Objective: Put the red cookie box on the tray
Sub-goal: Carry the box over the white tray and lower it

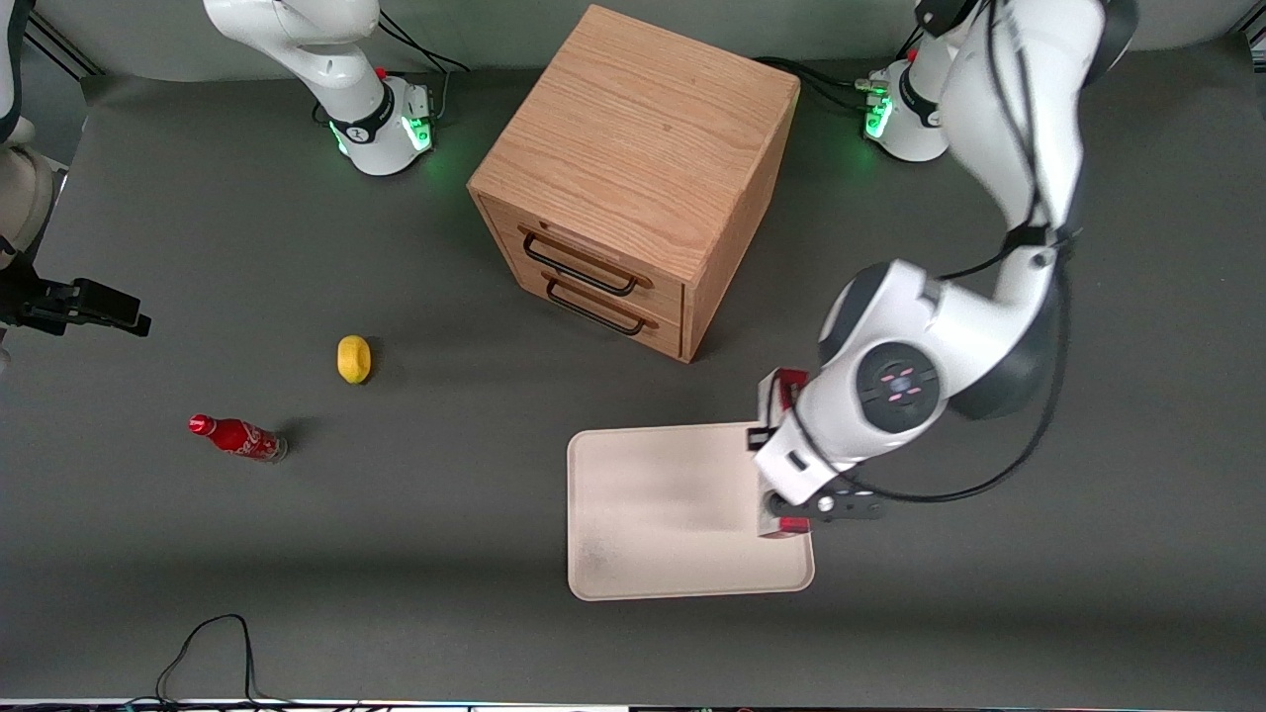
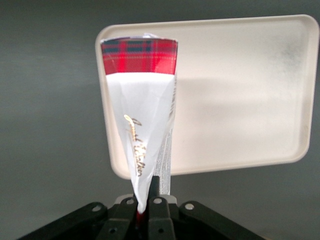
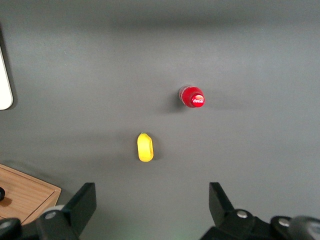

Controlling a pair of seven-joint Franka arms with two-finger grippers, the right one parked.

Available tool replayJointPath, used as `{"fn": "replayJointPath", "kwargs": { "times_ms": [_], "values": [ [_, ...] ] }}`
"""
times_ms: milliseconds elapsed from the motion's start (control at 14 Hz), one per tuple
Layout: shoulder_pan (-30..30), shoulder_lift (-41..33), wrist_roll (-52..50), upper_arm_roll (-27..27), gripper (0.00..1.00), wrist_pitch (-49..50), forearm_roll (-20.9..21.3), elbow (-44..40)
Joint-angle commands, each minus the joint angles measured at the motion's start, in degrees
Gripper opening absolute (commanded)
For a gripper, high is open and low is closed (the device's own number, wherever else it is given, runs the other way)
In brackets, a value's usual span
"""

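Pinching the long slim white-and-red cookie box [image 2: 142, 100], the left gripper [image 2: 148, 207] hangs over the flat cream-white rectangular tray's [image 1: 653, 514] edge, release left to do

Even overhead light – soft shadows; wrist-view carton [image 2: 142, 100] overexposed, blurred.

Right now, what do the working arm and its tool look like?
The left arm has glossy white rounded shells with dark grey joint sections, and a round dark cap with small red marks at the wrist. Thin black cables loop along it. Its base glows green. The tool, over the tray's edge, has a black frame with screw heads and slim black fingers.
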State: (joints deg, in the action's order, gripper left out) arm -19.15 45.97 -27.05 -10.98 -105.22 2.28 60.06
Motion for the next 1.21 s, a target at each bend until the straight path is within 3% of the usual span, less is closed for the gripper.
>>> {"fn": "replayJointPath", "kwargs": {
  "times_ms": [0, 286, 786, 857, 929, 1143],
  "values": [
    [-0.19, 4.29, -2.22, 1.04, 0.0, -3.13, 0.97, -3.46],
    [-0.98, 8.35, -6.61, 3.68, 0.0, -10.69, 2.46, -1.01],
    [-0.71, 8.44, -6.62, 3.77, 0.0, -10.8, 2.46, 0.23],
    [-0.71, 8.44, -6.53, 3.77, 0.54, -10.8, 2.46, 0.41],
    [-0.63, 8.44, -6.35, 3.77, 1.0, -10.8, 2.55, 0.5],
    [-0.54, 8.0, -6.53, 3.77, 1.0, -9.92, 2.55, 0.59]
  ]
}}
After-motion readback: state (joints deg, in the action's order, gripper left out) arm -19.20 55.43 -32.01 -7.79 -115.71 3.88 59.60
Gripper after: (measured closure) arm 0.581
